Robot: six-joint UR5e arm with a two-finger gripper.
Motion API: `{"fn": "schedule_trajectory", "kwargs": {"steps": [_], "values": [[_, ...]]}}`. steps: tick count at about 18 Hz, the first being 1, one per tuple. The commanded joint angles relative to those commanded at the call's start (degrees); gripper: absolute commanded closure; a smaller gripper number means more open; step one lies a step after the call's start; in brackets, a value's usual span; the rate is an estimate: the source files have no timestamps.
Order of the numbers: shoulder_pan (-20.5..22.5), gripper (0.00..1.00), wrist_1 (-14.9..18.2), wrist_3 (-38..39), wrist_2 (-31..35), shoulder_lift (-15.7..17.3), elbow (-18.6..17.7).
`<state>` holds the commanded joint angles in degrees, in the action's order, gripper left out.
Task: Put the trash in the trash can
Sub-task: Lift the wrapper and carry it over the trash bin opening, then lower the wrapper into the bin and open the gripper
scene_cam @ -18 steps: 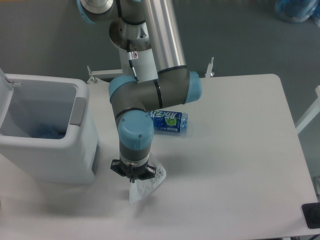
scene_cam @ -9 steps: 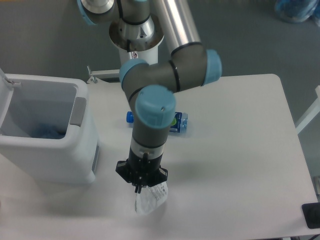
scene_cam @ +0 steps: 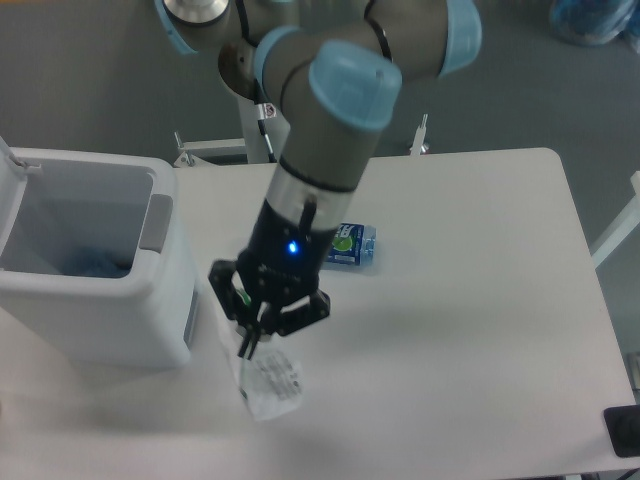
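The trash (scene_cam: 267, 383), a crumpled white wrapper with small black print, hangs in the air above the table's front area. My gripper (scene_cam: 250, 343) points down and is shut on the wrapper's top edge. The trash can (scene_cam: 95, 270), a boxy white bin with a grey strip on its right rim, stands open at the left, a short way left of the gripper. Something blue lies inside it. The gripper sits lower than the bin's rim in the picture.
A blue bottle (scene_cam: 352, 245) lies on its side on the white table (scene_cam: 470, 330), partly hidden behind the arm. The bin's white lid (scene_cam: 8, 160) stands up at the far left. A dark object (scene_cam: 622, 430) sits at the table's right front corner.
The arm has risen toward the camera, lifting the wrapper off the table. Gripper and wrapper have shifted slightly left, toward the bin.
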<state>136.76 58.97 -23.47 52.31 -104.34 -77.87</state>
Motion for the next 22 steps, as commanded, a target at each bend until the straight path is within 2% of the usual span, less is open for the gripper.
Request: {"fn": "schedule_trajectory", "kwargs": {"steps": [8, 11, 15, 20, 22], "values": [[-1.58, 1.0, 0.09, 1.32, -7.21, 5.1, -1.14], [-3.77, 1.0, 0.44, 1.41, -7.92, 6.33, -1.67], [-6.67, 1.0, 0.35, 1.23, -7.83, 8.62, -5.79], [-8.08, 1.0, 0.0, 0.44, -7.83, 13.62, -11.85], [-8.79, 1.0, 0.0, 0.18, -7.75, 14.68, -13.79]]}}
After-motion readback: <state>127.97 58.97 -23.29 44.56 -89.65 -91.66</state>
